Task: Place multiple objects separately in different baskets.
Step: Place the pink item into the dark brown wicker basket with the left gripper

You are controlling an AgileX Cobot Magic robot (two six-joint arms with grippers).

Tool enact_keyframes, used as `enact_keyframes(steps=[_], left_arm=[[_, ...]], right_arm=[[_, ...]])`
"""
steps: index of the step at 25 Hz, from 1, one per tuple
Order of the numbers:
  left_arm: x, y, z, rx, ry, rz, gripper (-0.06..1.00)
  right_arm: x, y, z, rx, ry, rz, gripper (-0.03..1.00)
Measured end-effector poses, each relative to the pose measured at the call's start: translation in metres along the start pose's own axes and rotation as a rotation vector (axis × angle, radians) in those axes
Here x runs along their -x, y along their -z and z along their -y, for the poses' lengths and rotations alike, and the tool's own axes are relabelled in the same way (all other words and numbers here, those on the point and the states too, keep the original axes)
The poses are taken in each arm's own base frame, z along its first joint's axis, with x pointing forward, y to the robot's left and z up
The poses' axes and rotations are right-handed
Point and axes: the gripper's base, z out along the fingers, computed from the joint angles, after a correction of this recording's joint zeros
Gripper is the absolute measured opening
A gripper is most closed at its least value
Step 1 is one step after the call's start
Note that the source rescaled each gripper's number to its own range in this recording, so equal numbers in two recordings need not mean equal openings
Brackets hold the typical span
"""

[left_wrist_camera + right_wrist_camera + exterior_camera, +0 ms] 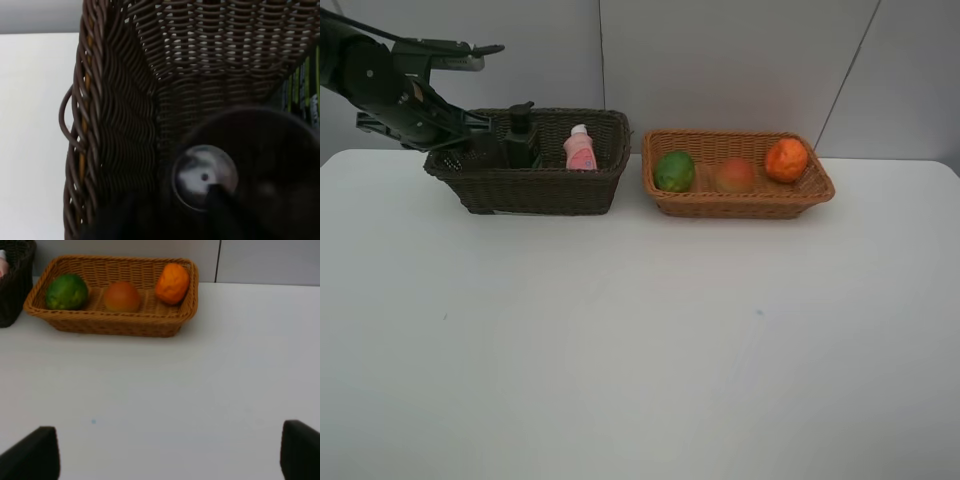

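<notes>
While the pump bottle [520, 135] and pink bottle [580, 149] sit in the dark basket [535, 190] near the desk's far-left corner, lime [674, 171], peach [734, 175] and orange [786, 159] fill the tan basket [740, 205]; you appear nearly done. Left gripper [460, 135] over the dark basket: jaws opening. Right gripper [165, 452]: jaws apart.

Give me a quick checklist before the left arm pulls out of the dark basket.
1. Three fruits in the tan basket: green fruit, peach, orange: ok.
2. Pump bottle and pink bottle upright in the dark basket: ok.
3. Dark brown cup in the dark basket: ok.
4. Left gripper released: cannot tell.
5. Right gripper open, away from baskets: ok.
</notes>
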Motion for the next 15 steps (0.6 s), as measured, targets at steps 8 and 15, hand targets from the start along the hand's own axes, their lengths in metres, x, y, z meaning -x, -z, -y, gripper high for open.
enact_keyframes(steps=[8,15], left_arm=[[0.000,0.002,0.000,0.002,0.025,-0.003,1.00],[0.017,0.049,-0.006,0.023,0.083,0.029,1.00]], right_arm=[[0.000,0.000,0.000,0.000,0.000,0.000,0.94],[0.000,0.000,0.000,0.000,0.000,0.000,0.94]])
